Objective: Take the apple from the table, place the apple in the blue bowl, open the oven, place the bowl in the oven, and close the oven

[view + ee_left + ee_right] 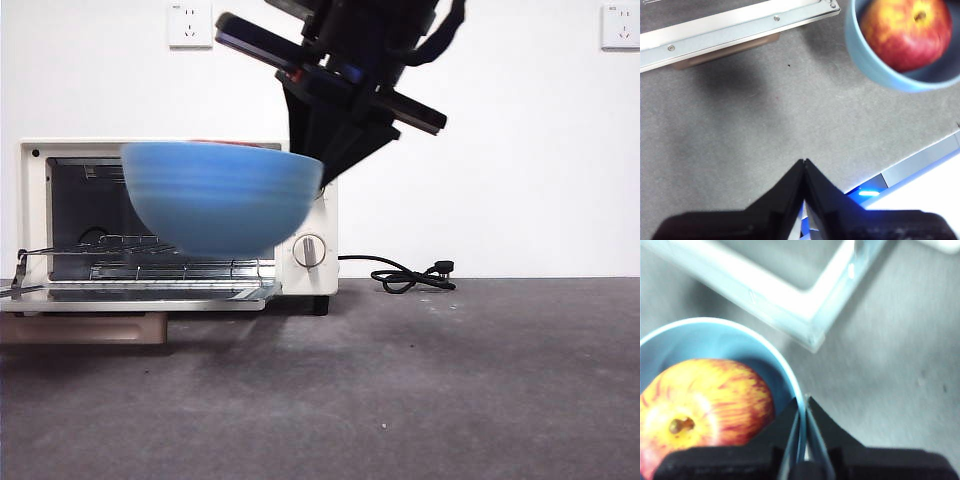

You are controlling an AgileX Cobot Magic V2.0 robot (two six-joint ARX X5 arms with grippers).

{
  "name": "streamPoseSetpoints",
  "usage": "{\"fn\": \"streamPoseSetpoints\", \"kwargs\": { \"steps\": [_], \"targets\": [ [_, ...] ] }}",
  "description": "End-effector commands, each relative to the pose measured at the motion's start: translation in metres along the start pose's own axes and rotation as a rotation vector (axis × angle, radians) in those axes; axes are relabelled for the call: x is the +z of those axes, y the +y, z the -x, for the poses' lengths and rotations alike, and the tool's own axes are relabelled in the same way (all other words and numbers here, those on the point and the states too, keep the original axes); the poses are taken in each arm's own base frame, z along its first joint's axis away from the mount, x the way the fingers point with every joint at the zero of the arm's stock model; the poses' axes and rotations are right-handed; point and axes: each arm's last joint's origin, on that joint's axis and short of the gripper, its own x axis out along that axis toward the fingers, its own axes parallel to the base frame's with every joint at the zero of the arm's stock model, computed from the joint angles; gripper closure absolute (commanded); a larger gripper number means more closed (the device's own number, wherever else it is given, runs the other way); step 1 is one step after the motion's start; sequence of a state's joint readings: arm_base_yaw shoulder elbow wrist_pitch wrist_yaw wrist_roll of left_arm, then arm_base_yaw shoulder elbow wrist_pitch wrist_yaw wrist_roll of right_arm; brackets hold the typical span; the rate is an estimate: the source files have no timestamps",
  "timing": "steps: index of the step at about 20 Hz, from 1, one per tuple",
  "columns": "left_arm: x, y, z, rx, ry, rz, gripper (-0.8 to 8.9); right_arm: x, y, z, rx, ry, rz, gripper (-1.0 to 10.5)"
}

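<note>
The blue bowl [222, 196] hangs in the air in front of the oven [305, 215], whose door [140, 295] lies folded down and open. My right gripper [804, 402] is shut on the bowl's rim [792, 385], coming down from above [345, 150]. The red and yellow apple [702, 407] lies inside the bowl; the left wrist view also shows the apple [907, 32] in the bowl [880, 72]. My left gripper [804, 162] is shut on nothing, above the bare table [765, 120].
A wire rack [150, 262] sits inside the oven's cavity. The oven's black cord [410, 275] lies coiled on the table to its right. White wall sockets [190, 25] are on the wall behind.
</note>
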State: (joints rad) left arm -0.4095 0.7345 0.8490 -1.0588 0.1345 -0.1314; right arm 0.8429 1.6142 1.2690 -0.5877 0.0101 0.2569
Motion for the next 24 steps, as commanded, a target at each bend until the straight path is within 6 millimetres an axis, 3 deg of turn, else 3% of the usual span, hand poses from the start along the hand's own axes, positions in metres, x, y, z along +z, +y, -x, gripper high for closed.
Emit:
{"fn": "streamPoseSetpoints", "kwargs": {
  "steps": [1,5,9,14,18,24],
  "targets": [
    [0.000,0.000,-0.001,-0.005,-0.006,-0.007,8.19,0.005,0.002,-0.005,0.009,-0.029,-0.059,9.6],
    [0.000,0.000,-0.001,-0.006,-0.005,-0.006,8.19,0.031,0.008,-0.008,0.004,-0.125,-0.110,9.6],
    [0.000,0.000,-0.001,-0.006,-0.004,-0.007,8.19,0.082,0.020,-0.012,-0.003,-0.149,-0.101,9.6],
    [-0.001,0.000,-0.001,-0.004,0.006,-0.005,8.19,0.135,0.033,-0.039,-0.044,-0.118,-0.081,9.6],
    [-0.001,0.000,-0.001,-0.004,0.007,-0.005,8.19,0.151,0.031,-0.067,-0.064,-0.139,-0.130,9.6],
    [-0.001,0.000,-0.001,-0.004,0.006,-0.005,8.19,0.150,0.011,-0.089,-0.153,-0.129,-0.243,9.6]
  ]
}}
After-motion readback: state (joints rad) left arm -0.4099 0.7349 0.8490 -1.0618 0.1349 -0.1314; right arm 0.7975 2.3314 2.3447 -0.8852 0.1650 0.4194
